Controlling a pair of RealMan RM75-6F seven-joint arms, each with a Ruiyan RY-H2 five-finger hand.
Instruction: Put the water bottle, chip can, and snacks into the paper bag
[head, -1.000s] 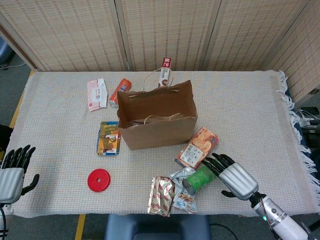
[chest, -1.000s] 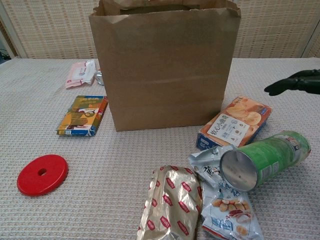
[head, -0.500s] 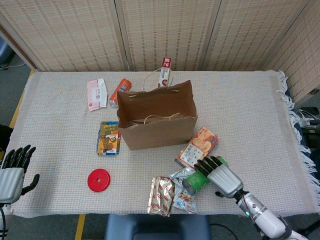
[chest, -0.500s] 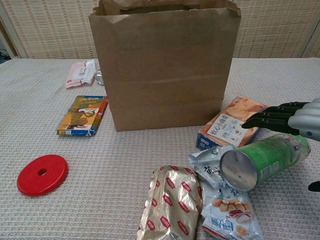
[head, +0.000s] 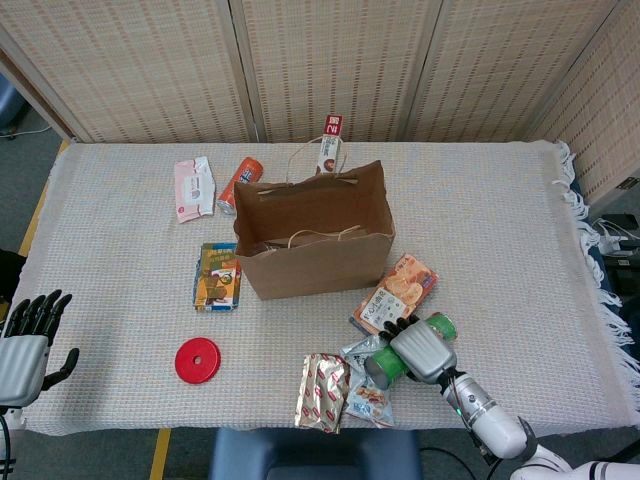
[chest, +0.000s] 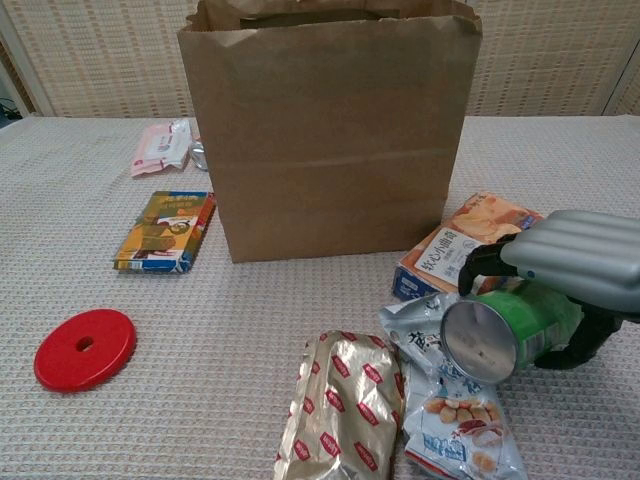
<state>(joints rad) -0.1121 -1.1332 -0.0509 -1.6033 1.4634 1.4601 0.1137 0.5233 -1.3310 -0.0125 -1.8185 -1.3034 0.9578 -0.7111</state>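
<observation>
since a second ago the right hand (head: 422, 349) has come in from the right of the green chip can (chest: 512, 328) and now sits on top of it, palm down; the can itself has not shifted. its fingers (chest: 484, 256) curl over the far side of the can while the thumb hooks under the near side, so the hand looks wrapped around the can, though whether the grip has tightened enough to lift i cannot tell.

the can lies on its side just in front and to the right of the paper bag (head: 315, 240), resting partly on a silver snack pouch (chest: 432, 330). its long axis runs from the foil end, which faces front-left, back to the green lid on the right, and the hand crosses that axis near the middle. that matters: to go into the bag, which stands upright and open-mouthed, the can probably has to be raised and carried back-left over the rim.

also in front of the bag are a gold snack packet (head: 322, 391) and an orange cracker box (head: 397, 291). the left hand (head: 24, 345) hangs off the bench (head: 500, 230) edge far to the bag's left, fingers apart and holding nothing, so the right hand is plainly the nearer one.
</observation>
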